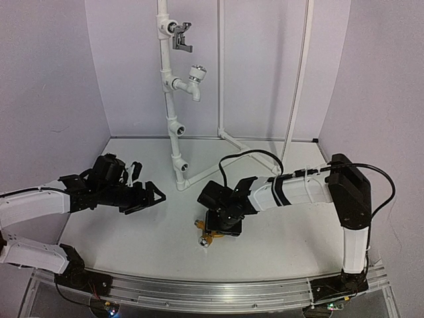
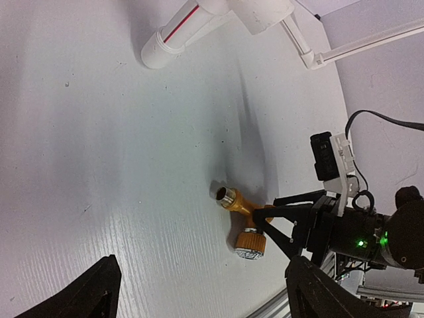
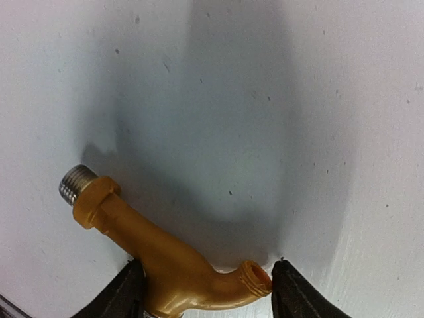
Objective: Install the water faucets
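- The golden-brass tap (image 3: 165,258) lies on its side on the white table (image 1: 132,245), near the middle.
- The right gripper (image 1: 222,225) straddles it, one finger on each side; whether it pinches, I cannot tell.
- The left gripper (image 1: 154,195) hovers well to the left, jaws spread and holding nothing.

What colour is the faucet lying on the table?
Golden brass; the faucet shows best in the right wrist view.

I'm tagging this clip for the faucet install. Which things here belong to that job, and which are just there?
In the job: golden-brass tap; right gripper, fingers either side of it; white pipe stand; chrome lever tap and white plastic tap, both already on the stand.
Just there: left gripper, open.
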`<action>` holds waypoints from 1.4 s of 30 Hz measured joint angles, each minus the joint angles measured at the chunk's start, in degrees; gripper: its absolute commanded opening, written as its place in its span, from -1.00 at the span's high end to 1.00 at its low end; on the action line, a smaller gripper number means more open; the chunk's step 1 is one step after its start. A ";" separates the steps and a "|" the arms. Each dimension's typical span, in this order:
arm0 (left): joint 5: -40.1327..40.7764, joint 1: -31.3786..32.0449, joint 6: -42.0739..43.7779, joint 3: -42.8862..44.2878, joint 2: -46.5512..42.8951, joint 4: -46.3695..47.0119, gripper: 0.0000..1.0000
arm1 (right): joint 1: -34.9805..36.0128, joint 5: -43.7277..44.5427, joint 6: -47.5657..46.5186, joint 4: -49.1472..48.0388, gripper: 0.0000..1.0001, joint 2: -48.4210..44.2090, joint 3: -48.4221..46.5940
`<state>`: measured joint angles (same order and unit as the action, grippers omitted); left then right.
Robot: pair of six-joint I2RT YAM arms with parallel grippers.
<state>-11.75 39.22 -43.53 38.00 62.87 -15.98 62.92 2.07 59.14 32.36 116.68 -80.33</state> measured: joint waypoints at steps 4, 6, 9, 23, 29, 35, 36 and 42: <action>-0.59 0.00 0.02 0.02 0.86 0.03 -0.68 | -0.27 1.04 -0.82 -3.03 -0.14 0.07 0.13; -1.13 0.00 0.01 0.02 1.79 0.03 -0.65 | -0.29 1.59 -2.41 -3.95 -0.14 0.09 0.44; -1.98 0.00 0.07 0.02 2.81 0.03 -0.61 | -0.29 3.27 -6.90 -6.94 -0.13 0.07 1.49; -6.28 0.11 -0.08 -0.13 6.96 2.21 -0.48 | -3.28 5.29 -20.73 -4.33 -0.97 2.23 -5.22; -3.31 0.11 -0.23 -0.35 4.90 2.95 -0.60 | 0.54 2.72 -13.13 2.23 -0.79 2.33 -8.71; -2.53 0.11 -0.13 -0.35 5.05 3.00 -0.61 | 5.58 1.54 -9.47 4.17 -0.51 6.20 -9.56; -2.53 0.11 -0.15 -0.35 5.07 2.99 -0.60 | 5.65 1.90 -9.37 4.27 -0.46 7.22 -9.81; -2.51 0.11 -0.55 -0.35 5.05 3.00 -0.59 | 4.57 7.60 -10.05 3.22 -0.12 8.87 -10.57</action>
<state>-14.26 39.33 -44.08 37.65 67.91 -12.97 67.50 9.66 49.09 35.58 125.55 -90.89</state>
